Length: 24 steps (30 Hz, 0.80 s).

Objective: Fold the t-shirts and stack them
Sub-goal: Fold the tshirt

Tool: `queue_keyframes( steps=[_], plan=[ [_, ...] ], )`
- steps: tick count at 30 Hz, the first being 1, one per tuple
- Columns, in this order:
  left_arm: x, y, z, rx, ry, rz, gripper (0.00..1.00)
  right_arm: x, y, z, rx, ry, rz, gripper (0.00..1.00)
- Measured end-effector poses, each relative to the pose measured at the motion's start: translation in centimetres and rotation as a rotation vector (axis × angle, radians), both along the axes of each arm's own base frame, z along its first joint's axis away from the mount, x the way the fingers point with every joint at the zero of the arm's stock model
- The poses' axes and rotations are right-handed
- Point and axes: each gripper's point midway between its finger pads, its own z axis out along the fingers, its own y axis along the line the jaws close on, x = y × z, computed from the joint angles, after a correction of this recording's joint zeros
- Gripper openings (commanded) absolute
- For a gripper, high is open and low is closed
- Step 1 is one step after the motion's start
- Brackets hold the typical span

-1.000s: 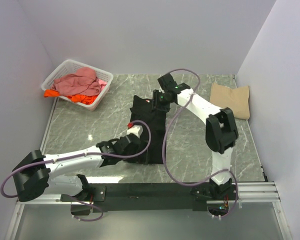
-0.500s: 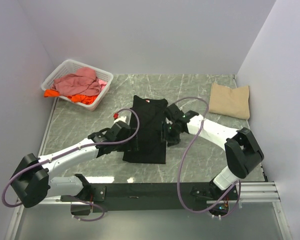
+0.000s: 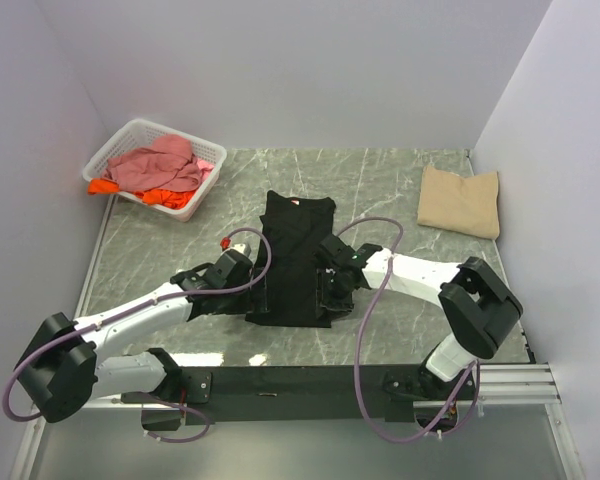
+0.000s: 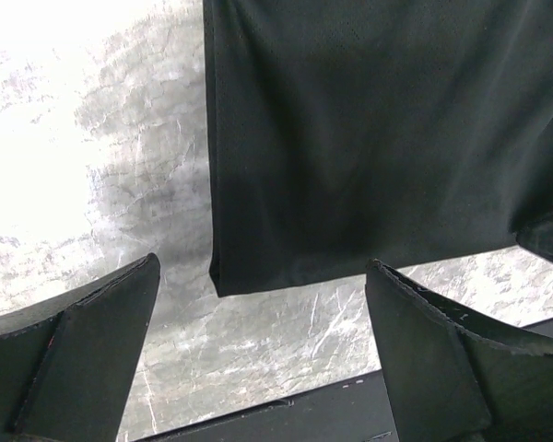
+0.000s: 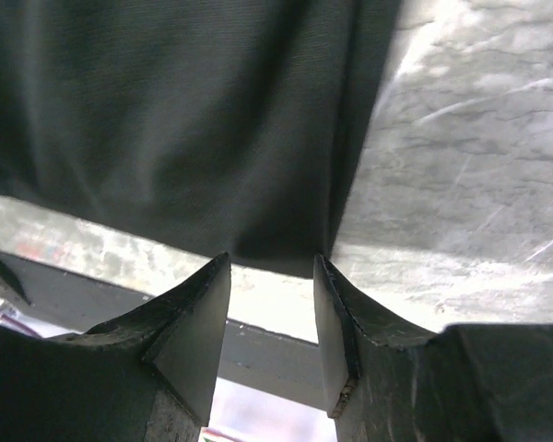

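A black t-shirt (image 3: 296,250) lies flat mid-table as a long narrow strip, with its collar at the far end. My left gripper (image 3: 252,290) sits at its near left corner, jaws wide open. In the left wrist view the hem corner (image 4: 223,276) lies just ahead of that gripper (image 4: 263,308), untouched. My right gripper (image 3: 330,288) is at the near right corner, and in its wrist view it (image 5: 272,276) stands open, with the black cloth (image 5: 184,120) just beyond the tips. A folded tan t-shirt (image 3: 460,200) lies at the far right. Pink (image 3: 165,163) and orange (image 3: 172,198) t-shirts are heaped in the basket.
The white lattice basket (image 3: 130,134) stands at the far left corner against the wall. Grey marble table (image 3: 400,180) shows between the black shirt and the tan one. A black rail (image 3: 300,380) runs along the near edge by the arm bases.
The right gripper has come from the shirt's collar end to its near right corner. The left gripper has shifted slightly left at the near left corner. The black shirt now lies flat and narrow.
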Motion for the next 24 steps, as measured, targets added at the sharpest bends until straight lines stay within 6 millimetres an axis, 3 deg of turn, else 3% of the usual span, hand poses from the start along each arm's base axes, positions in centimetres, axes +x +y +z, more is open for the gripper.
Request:
queue_keyframes(
  steps=[16, 20, 24],
  plan=[
    [-0.2, -0.1, 0.3, -0.019, 0.0, -0.006, 0.99, -0.6, -0.6, -1.9, -0.034, 0.036, -0.026, 0.44],
    [-0.2, -0.1, 0.3, -0.018, 0.002, -0.006, 0.99, -0.9, -0.2, -2.1, -0.015, 0.053, -0.028, 0.33],
    [-0.5, 0.1, 0.2, -0.012, 0.014, 0.001, 0.97, -1.2, 0.0, -2.3, -0.005, 0.069, -0.028, 0.14]
  ],
)
